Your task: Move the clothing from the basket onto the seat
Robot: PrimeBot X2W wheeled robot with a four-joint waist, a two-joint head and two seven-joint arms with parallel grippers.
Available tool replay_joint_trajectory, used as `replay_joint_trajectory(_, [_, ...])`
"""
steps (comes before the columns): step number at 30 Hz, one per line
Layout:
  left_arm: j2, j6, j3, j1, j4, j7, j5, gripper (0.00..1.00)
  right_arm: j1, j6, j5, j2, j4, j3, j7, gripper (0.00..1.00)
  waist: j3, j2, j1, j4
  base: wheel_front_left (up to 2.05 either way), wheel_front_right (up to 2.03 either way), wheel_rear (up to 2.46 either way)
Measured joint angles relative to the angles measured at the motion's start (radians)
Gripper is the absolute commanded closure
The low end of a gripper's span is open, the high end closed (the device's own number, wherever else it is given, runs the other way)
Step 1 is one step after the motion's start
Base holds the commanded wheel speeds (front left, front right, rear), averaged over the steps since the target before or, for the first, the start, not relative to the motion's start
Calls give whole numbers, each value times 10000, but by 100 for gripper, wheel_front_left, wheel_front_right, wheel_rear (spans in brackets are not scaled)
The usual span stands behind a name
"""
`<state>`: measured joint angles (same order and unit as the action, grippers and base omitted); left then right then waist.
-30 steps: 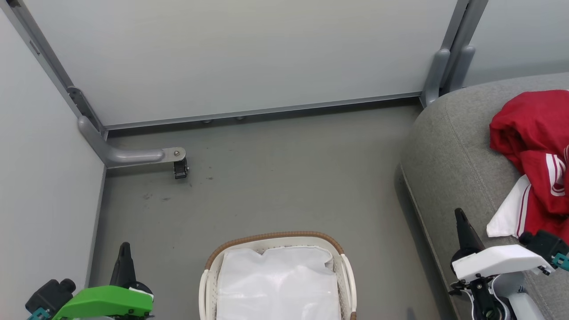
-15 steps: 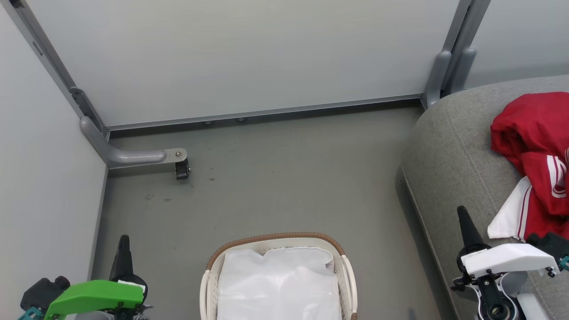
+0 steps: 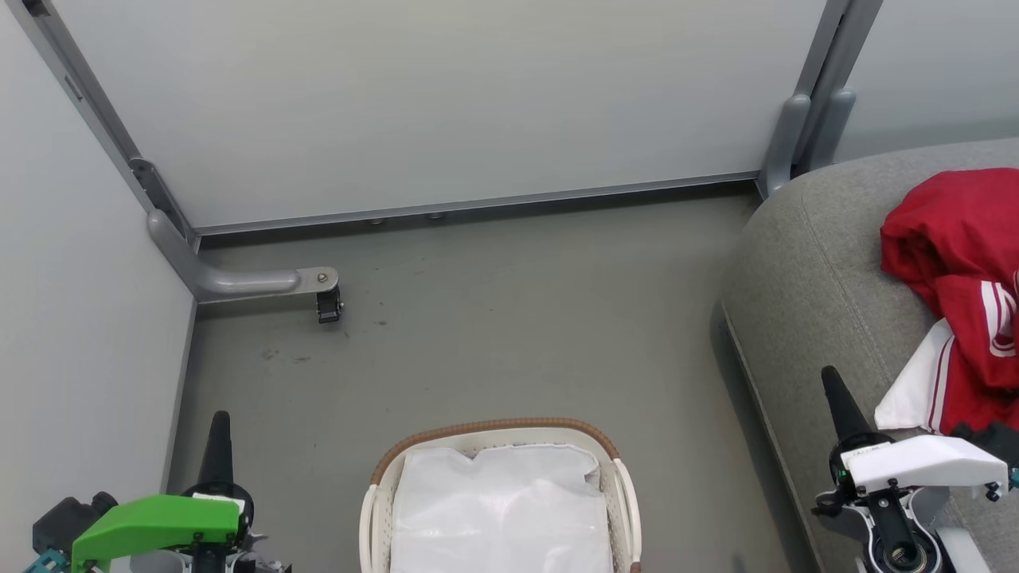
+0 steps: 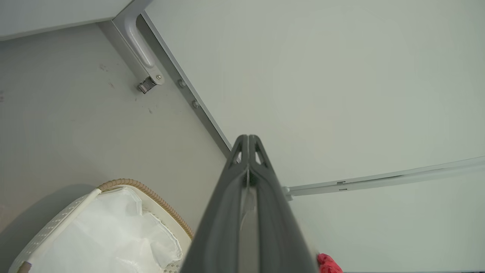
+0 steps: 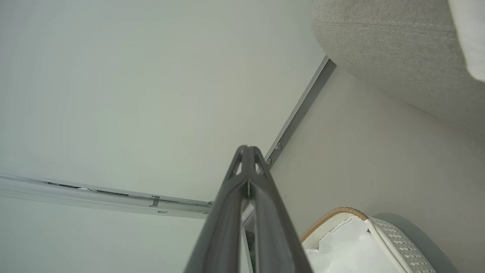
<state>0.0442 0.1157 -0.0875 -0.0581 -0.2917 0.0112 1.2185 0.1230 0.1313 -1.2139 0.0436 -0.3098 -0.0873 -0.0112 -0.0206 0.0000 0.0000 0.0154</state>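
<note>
Both pincers shut tight, fingers together, gripping nothing. Left pincer (image 3: 219, 420) hangs left of the basket (image 3: 493, 425), over the floor (image 3: 493, 318). Right pincer (image 3: 830, 376) sits right of the basket, at the seat (image 3: 804, 263) edge. Clothing (image 3: 959, 255) lies on the seat. White sheet (image 3: 501, 509) lines the basket.

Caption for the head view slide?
Red clothing lies on the grey seat; basket holds a white sheet; left gripper and right gripper shut.

A: Where's the clothing (image 3: 955, 239)?
B: Crumpled red heap with white stripes, on the grey seat (image 3: 812, 263), right of the right fingers (image 3: 841, 402).
A: And the basket (image 3: 493, 424)?
B: Upright between the left fingers (image 3: 217, 450) and right fingers, white lining (image 3: 501, 509) inside.
</note>
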Motion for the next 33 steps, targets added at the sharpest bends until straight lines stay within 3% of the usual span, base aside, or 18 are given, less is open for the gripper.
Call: replay_joint_trajectory(33, [15, 84, -165, -281, 311, 715, 2721, 100, -59, -6, -2750, 23, 445, -180, -723, 100, 114, 0, 0, -100, 0, 0, 0])
